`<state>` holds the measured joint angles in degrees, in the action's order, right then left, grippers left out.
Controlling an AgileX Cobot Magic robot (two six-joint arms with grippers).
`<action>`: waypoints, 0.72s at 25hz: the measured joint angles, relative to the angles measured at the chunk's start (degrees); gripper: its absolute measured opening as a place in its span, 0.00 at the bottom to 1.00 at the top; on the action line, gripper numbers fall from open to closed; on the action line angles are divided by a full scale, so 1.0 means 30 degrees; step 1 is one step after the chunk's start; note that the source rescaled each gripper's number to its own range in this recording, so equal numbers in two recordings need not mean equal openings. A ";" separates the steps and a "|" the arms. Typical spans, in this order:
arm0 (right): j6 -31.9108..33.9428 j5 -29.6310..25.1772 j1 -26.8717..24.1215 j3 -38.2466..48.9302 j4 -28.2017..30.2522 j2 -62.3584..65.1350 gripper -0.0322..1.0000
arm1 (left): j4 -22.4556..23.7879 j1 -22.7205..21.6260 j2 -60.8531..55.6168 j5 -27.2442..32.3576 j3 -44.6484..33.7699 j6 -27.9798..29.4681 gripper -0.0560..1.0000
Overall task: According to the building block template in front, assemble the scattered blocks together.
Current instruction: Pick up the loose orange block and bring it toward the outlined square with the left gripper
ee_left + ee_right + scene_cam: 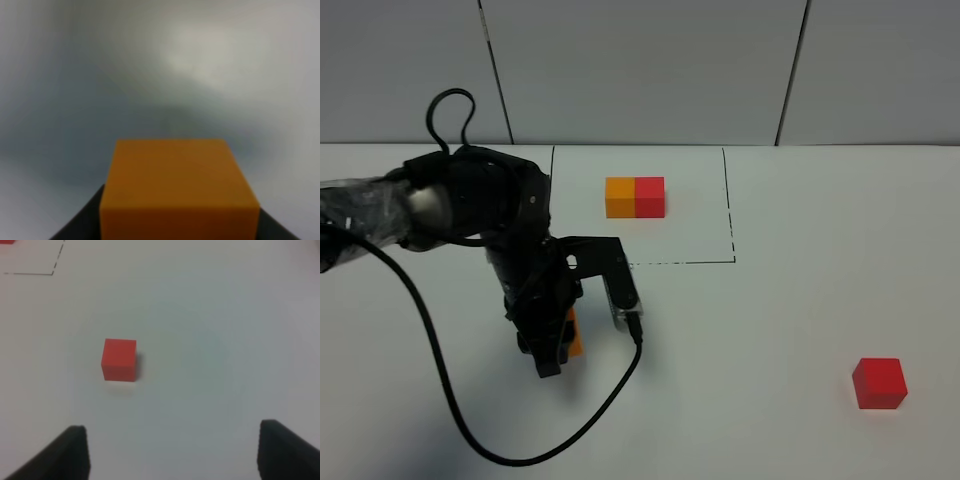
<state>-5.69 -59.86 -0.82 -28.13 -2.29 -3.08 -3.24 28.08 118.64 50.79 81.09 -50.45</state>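
The building block template (635, 197) is an orange cube joined to a red one, inside a thin black-lined rectangle at the back middle of the table. My left gripper (560, 348) points down at the table in front of that frame, shut on the orange cube (574, 335). The same orange cube (177, 190) fills the left wrist view between dark fingers (82, 222). It is clear of the table. The red cube (879, 383) lies alone at the front right. In the right wrist view the red cube (119, 360) sits ahead of my open right gripper (172, 445), well apart from it.
A black cable (450, 400) loops from the left arm (440, 205) across the white table (770, 320) in front of the gripper. A corner of the drawn frame (52, 273) shows in the right wrist view. A grey panelled wall stands behind the table.
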 joint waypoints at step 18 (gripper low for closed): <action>0.0054 0.0000 0.0000 0.0000 0.0000 0.0000 0.45 | 0.0562 0.0900 0.3795 0.1349 0.4531 -0.1464 0.06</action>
<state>-5.53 -59.86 -0.82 -28.13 -2.29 -3.08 -1.55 30.77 130.02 54.83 94.68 -54.84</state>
